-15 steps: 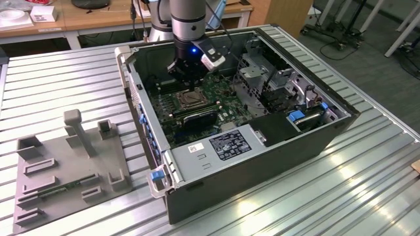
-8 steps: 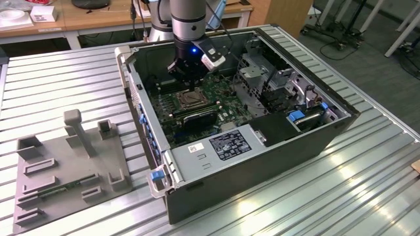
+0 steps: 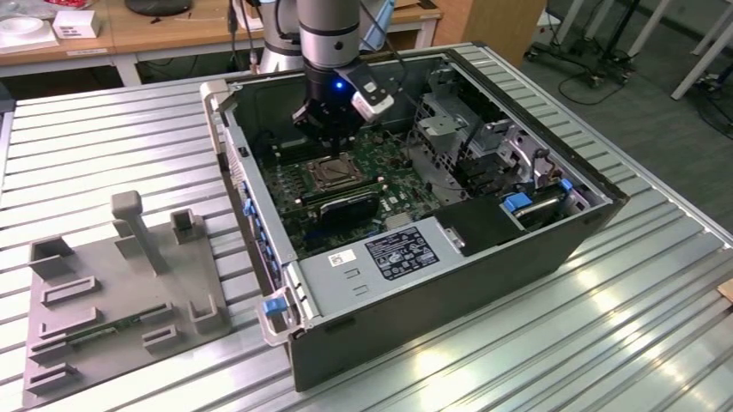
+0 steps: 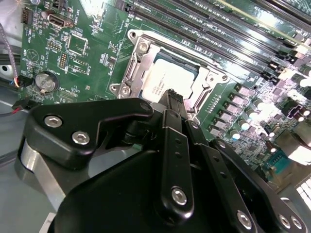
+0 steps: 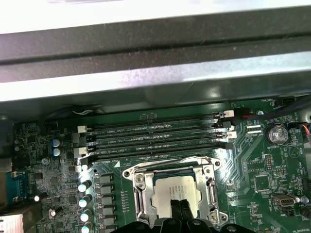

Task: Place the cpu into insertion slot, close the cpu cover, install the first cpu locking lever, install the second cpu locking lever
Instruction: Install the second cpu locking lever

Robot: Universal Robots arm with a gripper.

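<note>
One open computer case (image 3: 458, 249) lies on the slatted table (image 3: 103, 146), with one grey fixture (image 3: 120, 292) well apart toward the exterior view's left. Inside it, one green motherboard (image 5: 262, 170) carries two groups of long memory slots (image 5: 155, 138). One arm (image 3: 326, 34) reaches down into the case. Its gripper (image 4: 174, 97) hangs just above the slot (image 5: 138, 187), fingers (image 5: 177, 206) pressed together with nothing between them. The cover (image 4: 138, 46) lies closed over the slot. The single cpu (image 4: 165, 80) sits in the slot, framed by the cover's window.
</note>
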